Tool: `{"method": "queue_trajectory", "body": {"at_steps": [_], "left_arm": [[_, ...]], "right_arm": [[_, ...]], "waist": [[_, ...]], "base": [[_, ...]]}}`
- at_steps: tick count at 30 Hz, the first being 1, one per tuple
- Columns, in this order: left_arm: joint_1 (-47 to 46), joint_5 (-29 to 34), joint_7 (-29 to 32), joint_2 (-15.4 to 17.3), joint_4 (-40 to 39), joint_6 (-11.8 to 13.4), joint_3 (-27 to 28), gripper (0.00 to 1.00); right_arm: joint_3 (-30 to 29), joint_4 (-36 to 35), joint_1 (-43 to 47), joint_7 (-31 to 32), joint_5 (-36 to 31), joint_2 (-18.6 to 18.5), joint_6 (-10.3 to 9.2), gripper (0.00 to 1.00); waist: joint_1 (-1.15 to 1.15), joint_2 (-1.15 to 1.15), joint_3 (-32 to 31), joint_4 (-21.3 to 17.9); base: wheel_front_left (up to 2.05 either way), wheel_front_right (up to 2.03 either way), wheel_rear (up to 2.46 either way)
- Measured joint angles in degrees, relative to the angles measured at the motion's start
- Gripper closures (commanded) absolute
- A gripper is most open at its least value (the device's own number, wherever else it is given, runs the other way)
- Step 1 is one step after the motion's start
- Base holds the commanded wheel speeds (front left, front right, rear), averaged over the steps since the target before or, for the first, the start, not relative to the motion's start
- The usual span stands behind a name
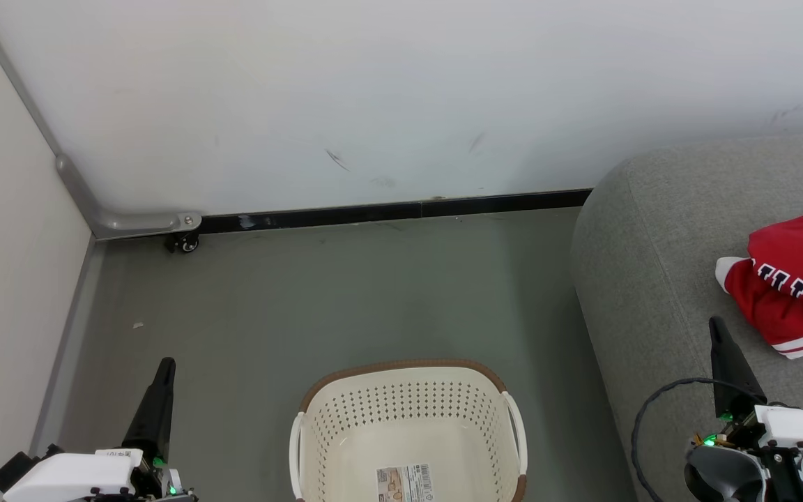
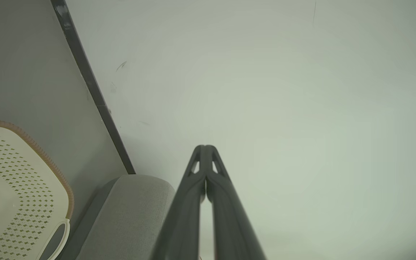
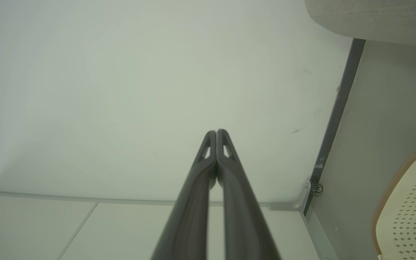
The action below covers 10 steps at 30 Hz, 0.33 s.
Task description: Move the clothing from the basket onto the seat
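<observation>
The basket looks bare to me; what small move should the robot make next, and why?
Probably none, just rest: the basket holds a paper label but no garments, the red clothing lies on the grey seat, and the left hand and right hand are shut, holding nothing.

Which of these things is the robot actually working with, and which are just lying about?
Part of the job: red sports clothing with white stripes, cream-white perforated plastic basket with brown rim, large grey woven-fabric seat.
Just lying about: paper label in the basket, small black caster wheel, black skirting strip.
</observation>
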Motion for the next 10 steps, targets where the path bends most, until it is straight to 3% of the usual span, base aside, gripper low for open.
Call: {"method": "queue_trajectory", "body": {"at_steps": [10], "left_arm": [[0.01, 0.00, 0.00, 0.00, 0.00, 0.00, 0.00, 1.00]], "right_arm": [[-0.01, 0.00, 0.00, 0.00, 0.00, 0.00, 0.00, 1.00]], "waist": [[-0.01, 0.00, 0.00, 0.00]], "base": [[0.00, 0.00, 0.00]]}}
